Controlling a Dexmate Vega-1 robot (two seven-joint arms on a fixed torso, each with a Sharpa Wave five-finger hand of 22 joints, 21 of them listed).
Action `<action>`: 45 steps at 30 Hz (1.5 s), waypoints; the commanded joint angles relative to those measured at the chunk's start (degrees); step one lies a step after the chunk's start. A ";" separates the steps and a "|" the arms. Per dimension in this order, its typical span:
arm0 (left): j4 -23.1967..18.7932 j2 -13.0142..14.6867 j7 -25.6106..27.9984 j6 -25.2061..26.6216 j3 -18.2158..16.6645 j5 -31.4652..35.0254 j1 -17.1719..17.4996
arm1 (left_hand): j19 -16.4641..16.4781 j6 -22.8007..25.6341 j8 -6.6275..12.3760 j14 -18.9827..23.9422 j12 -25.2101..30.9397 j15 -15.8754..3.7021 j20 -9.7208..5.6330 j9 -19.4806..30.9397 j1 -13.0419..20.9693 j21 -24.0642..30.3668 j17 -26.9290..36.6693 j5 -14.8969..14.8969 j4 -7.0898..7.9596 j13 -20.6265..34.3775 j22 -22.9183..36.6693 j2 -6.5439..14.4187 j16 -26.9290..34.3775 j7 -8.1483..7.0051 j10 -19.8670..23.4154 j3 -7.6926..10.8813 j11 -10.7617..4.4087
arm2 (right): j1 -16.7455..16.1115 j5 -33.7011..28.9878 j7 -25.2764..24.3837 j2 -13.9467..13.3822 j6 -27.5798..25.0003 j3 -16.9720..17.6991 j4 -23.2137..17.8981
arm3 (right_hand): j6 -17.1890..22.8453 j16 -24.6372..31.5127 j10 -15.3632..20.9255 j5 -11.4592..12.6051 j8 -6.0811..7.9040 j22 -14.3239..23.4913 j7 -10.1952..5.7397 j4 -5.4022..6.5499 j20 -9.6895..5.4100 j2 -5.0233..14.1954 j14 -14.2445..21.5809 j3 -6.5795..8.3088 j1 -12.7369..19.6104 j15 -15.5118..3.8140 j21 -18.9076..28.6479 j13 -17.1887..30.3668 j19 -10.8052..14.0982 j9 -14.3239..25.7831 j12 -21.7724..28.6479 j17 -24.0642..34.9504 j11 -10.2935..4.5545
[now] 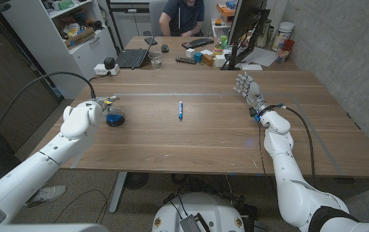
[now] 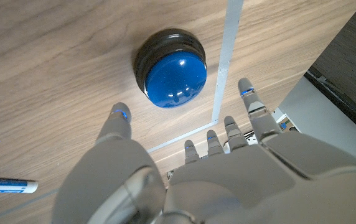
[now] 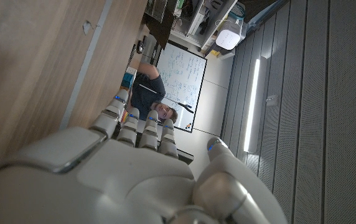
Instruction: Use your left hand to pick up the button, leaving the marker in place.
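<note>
The button is a round black puck with a glossy blue dome, lying on the left part of the wooden table. My left hand hovers just over and beside it, fingers spread apart and holding nothing; whether they touch it cannot be told. The marker, blue and white, lies near the table's middle, and its end shows in the left wrist view. My right hand stands at the right with fingers straight and nothing in it.
A pale tape line crosses the table behind the button. A laptop, a glass, a keyboard and a monitor stand at the far edge, where a person sits.
</note>
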 commanded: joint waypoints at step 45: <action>2.75 -2.28 0.38 3.29 3.72 4.12 -1.23 | 45.83 31.45 6.03 47.31 12.82 -15.03 -21.37 0.54 29.27 15.85 3.60 -1.12 -2.35 3.71 0.00 16.89 10.89 16.14 33.45 5.77 1.27 | 0.65 -0.90 -1.79 -0.69 3.74 -1.81 1.57 | 0.57 0.58 0.83 0.63 0.61 0.23 -0.18 0.24 0.16 -0.13 1.48 -0.23 -0.04 -0.38 0.49 0.21 0.57 0.32 0.64 0.02 -0.27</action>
